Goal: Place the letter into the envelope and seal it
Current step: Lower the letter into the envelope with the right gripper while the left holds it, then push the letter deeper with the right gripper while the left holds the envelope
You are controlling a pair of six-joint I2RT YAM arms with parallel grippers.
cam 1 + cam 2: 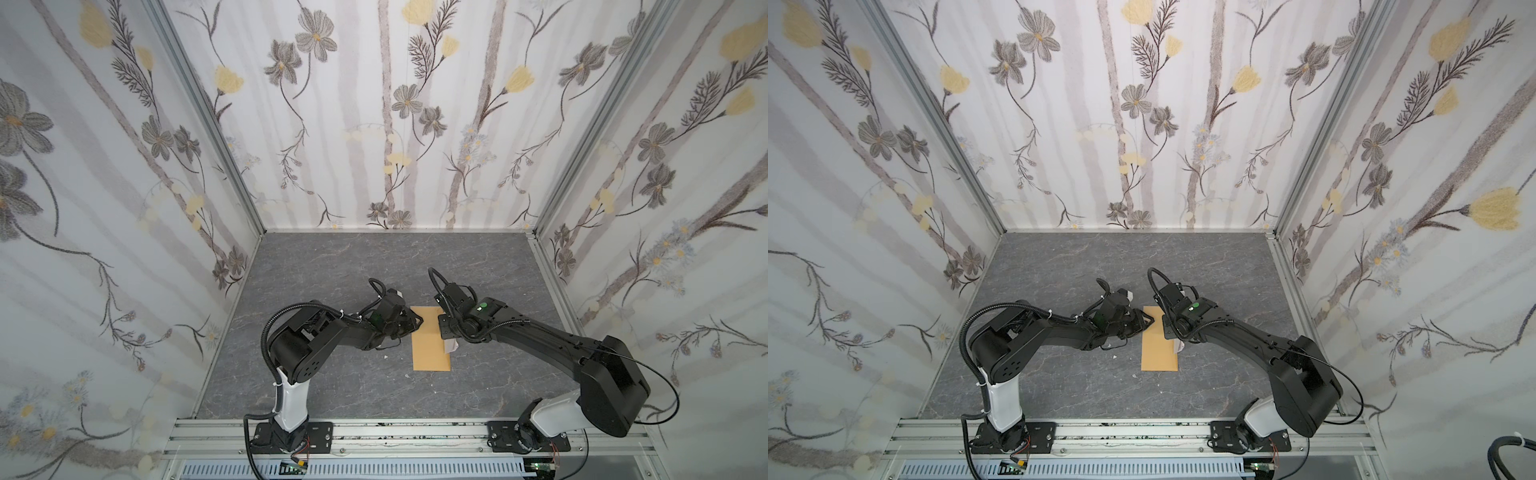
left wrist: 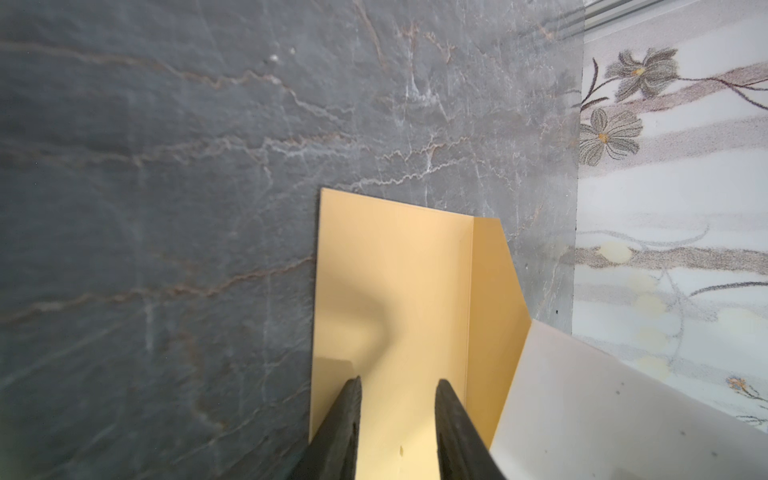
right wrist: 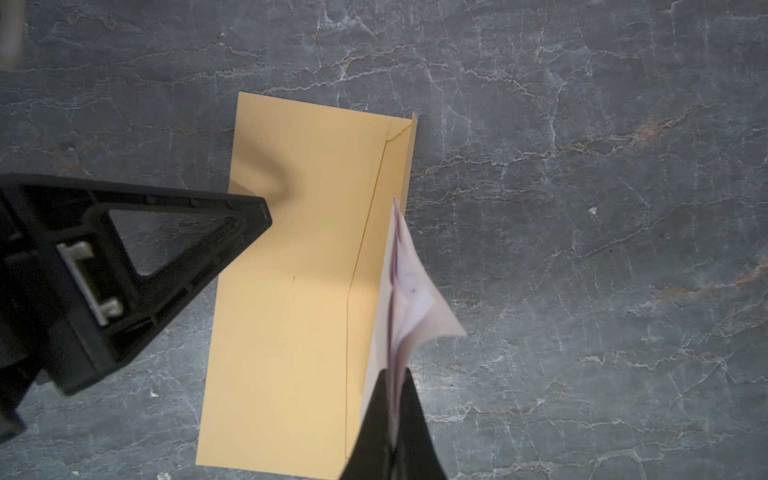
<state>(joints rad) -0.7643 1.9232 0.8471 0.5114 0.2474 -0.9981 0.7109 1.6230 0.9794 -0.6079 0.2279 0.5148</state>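
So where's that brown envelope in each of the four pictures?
In a top view: the envelope lies below centre, slightly right.
In a top view: below centre.
Left wrist: lower centre.
Right wrist: centre, slightly left.
Shared landmark: the white letter beside its raised flap, in all four.

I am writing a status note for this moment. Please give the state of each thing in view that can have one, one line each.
envelope: lying flat, flap open, unsealed.
letter: bent, pinched at one end, held over the flap side of the envelope, not inside.
left gripper: open over the envelope, holding nothing.
right gripper: shut on the letter.
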